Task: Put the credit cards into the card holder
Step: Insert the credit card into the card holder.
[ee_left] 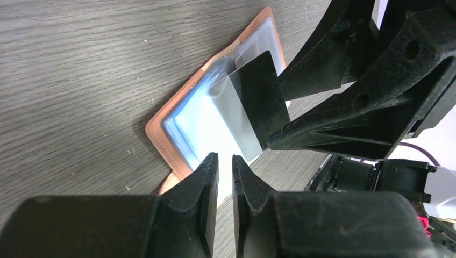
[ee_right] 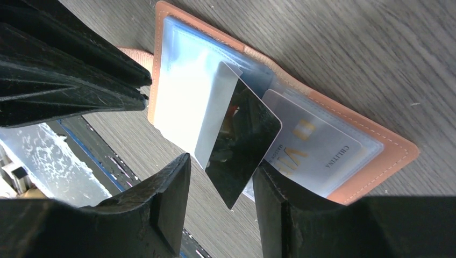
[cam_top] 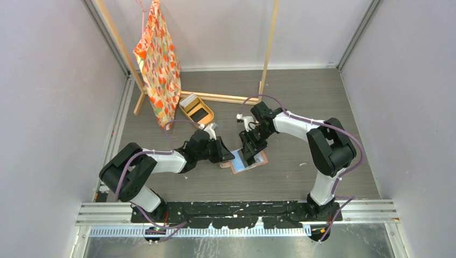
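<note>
The salmon-brown card holder (cam_top: 253, 163) (ee_right: 371, 172) lies open on the dark wood table, its glossy pockets up. A black card with a pale grey strip (ee_right: 244, 140) (ee_left: 261, 102) sticks slantwise out of a middle pocket, its free corner between the spread fingers of my right gripper (ee_right: 221, 169) (cam_top: 250, 146), touching neither pad. A white card with gold lettering (ee_right: 317, 148) sits inside the neighbouring pocket. My left gripper (ee_left: 225, 161) (cam_top: 228, 155) is at the holder's left edge, its jaws pinched to a thin slit over the glossy pocket leaf.
A rectangular tan tray (cam_top: 207, 119) holding more cards stands behind the arms. A patterned orange cloth (cam_top: 158, 64) hangs from a wooden frame (cam_top: 269, 48) whose base bar (cam_top: 220, 98) lies on the table at the back.
</note>
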Controlling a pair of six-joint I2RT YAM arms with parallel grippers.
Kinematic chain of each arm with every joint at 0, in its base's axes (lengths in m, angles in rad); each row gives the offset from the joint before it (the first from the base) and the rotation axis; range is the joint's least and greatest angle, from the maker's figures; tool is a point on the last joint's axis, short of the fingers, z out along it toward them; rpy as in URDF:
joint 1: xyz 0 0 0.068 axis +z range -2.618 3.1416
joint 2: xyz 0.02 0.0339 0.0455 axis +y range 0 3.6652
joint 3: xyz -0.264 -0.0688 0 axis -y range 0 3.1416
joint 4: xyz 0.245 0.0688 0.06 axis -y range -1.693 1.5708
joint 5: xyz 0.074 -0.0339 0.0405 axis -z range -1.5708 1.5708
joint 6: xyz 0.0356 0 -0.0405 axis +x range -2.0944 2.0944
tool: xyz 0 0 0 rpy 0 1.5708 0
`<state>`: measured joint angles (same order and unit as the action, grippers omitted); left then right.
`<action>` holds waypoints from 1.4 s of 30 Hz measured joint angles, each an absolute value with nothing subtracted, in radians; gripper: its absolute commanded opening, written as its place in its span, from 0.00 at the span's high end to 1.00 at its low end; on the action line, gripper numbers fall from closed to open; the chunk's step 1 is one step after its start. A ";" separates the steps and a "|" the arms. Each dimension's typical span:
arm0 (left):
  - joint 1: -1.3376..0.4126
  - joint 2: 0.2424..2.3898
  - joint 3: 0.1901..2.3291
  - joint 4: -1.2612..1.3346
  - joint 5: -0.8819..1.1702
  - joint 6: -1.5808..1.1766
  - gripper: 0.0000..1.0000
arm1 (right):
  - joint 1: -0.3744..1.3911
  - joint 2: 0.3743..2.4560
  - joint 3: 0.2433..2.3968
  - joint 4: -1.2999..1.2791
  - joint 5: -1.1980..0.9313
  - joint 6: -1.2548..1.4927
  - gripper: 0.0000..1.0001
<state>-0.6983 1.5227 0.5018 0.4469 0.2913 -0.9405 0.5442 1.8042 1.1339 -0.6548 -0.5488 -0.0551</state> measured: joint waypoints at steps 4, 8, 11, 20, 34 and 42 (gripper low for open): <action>-0.698 1.556 0.490 0.517 0.312 -0.973 0.83 | 0.558 1.806 1.143 -0.664 -0.528 -0.065 0.45; -0.698 1.598 0.483 0.589 0.327 -1.007 0.84 | 0.569 1.807 1.156 -0.684 -0.508 -0.089 0.43; -0.698 1.615 0.478 0.616 0.333 -1.022 0.84 | 0.585 1.813 1.171 -0.702 -0.487 -0.114 0.43; -0.698 1.611 0.472 0.620 0.319 -1.019 0.84 | 0.642 1.816 1.186 -0.724 -0.429 -0.160 0.45; -0.698 1.535 0.471 0.517 0.274 -0.979 0.84 | 0.659 1.852 1.219 -0.765 -0.485 -0.184 0.40; -0.698 1.508 0.470 0.492 0.272 -0.957 0.84 | 0.659 1.852 1.221 -0.773 -0.474 -0.207 0.36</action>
